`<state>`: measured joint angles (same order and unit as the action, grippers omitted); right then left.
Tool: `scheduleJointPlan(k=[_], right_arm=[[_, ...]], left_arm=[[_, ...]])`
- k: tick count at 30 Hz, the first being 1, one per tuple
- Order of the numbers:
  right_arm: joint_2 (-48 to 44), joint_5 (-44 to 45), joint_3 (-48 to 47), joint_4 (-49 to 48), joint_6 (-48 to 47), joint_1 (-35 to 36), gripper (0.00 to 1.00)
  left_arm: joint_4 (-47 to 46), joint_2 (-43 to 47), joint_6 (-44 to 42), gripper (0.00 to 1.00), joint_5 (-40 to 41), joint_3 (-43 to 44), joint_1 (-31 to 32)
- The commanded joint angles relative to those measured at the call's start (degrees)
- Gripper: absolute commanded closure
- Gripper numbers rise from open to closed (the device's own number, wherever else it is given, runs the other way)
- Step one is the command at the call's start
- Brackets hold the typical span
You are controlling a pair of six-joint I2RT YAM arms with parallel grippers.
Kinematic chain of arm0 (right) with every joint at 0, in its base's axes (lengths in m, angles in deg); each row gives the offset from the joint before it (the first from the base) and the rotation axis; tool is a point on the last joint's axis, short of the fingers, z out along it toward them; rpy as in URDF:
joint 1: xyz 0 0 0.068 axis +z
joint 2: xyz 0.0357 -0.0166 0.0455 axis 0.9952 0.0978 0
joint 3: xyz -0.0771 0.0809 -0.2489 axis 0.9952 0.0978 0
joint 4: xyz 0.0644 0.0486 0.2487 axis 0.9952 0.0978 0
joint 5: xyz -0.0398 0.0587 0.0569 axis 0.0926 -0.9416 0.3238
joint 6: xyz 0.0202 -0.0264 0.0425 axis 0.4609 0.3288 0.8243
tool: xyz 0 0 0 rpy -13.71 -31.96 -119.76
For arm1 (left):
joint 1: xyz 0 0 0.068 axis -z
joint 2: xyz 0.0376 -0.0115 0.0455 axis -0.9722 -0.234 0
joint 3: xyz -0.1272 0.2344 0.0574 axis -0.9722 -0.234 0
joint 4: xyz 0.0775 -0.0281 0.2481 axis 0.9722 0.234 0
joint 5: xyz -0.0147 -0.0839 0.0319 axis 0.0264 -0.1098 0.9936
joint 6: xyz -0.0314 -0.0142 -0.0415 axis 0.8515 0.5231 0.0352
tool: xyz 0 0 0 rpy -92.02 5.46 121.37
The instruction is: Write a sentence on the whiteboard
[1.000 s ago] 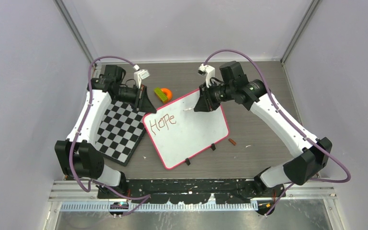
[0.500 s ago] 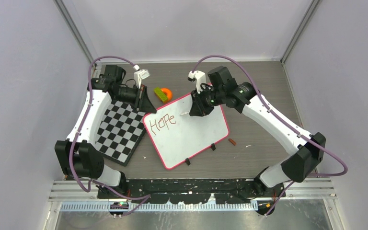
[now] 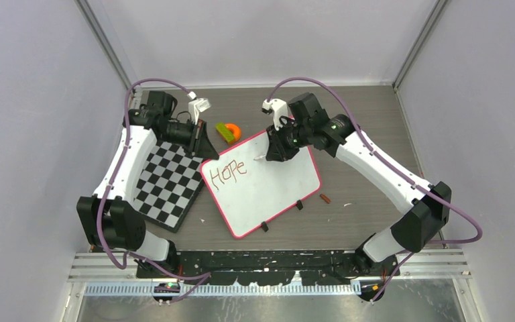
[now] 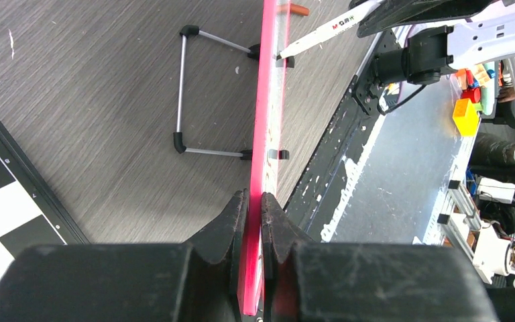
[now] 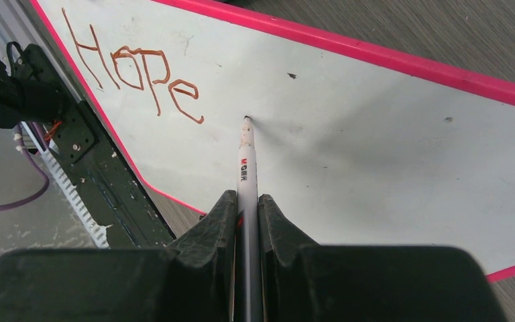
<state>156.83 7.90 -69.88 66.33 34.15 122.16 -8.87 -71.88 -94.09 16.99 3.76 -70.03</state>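
Note:
The whiteboard [image 3: 275, 191], white with a pink rim, lies tilted on the table's middle. The sentence [image 3: 229, 172] reads only "Hope" in reddish-brown near its upper left; the right wrist view shows the sentence [image 5: 134, 70] too. My left gripper [image 3: 204, 149] is shut on the whiteboard's upper-left corner, the pink rim [image 4: 268, 100] pinched edge-on between its fingers [image 4: 235, 215]. My right gripper [image 5: 247, 198] is shut on a white marker [image 5: 247, 161]. The marker's tip rests on the whiteboard [image 5: 375, 134] just right of the "e".
A black-and-white checkerboard [image 3: 167, 181] lies left of the whiteboard, partly under my left arm. An orange and green toy [image 3: 228, 131] sits behind the board. A small brown cap [image 3: 324, 198] lies right of it. A wire stand [image 4: 181, 94] shows under the board.
My right arm has come down with the marker, bringing its tip close to the end of "Hope". The left arm and the board have stayed put.

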Motion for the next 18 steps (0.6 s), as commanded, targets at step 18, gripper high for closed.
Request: scheduleJointPlan(k=[18], right_arm=[[-2.81, 0.69, -1.36, -0.2, -1.3, 0.72, 1.0]], left_arm=[[2.44, 0.55, -0.97, 1.0, 0.91, 0.37, 1.03]])
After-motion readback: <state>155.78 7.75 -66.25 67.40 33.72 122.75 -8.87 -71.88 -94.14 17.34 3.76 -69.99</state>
